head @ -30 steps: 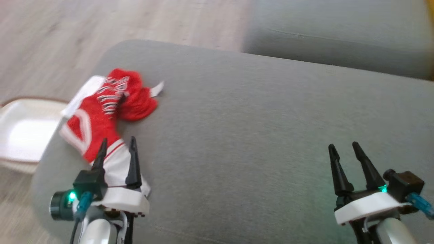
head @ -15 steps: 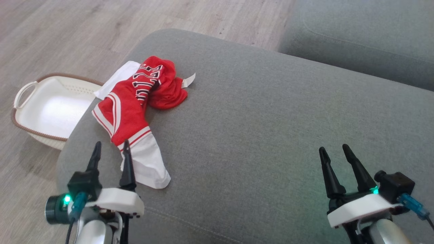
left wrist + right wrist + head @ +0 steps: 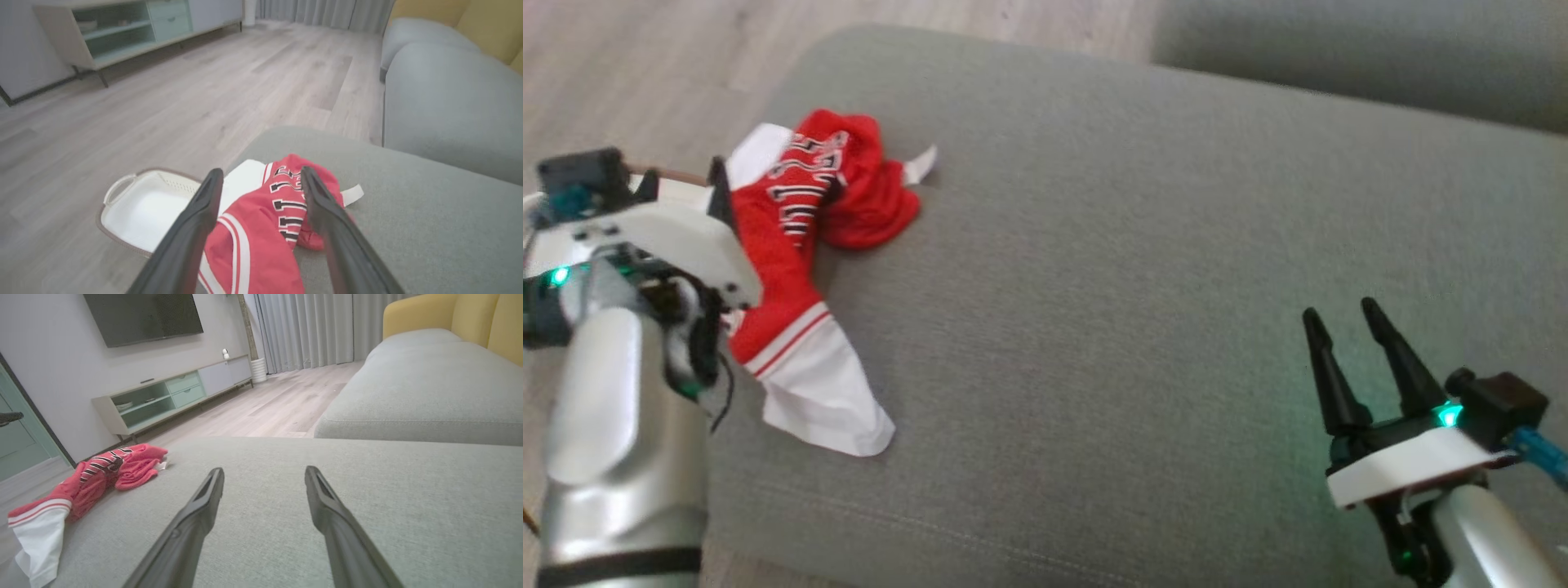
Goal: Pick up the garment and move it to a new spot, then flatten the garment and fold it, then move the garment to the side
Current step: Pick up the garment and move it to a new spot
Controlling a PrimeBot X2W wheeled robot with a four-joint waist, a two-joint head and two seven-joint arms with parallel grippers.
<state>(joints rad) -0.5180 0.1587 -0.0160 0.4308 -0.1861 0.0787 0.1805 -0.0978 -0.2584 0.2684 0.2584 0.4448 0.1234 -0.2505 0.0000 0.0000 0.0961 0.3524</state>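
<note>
Even soft daylight; head view motion-blurred; wrist views wide-angle, near foreground soft.

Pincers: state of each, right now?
Left pincer: open, over the garment, not gripping it.
Right pincer: open, empty, over the grey cushion.

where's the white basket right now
In the left wrist view the white basket sits on the wood floor at lower left, on the robot's left, beside the edge of the grey cushion where the garment lies.
</note>
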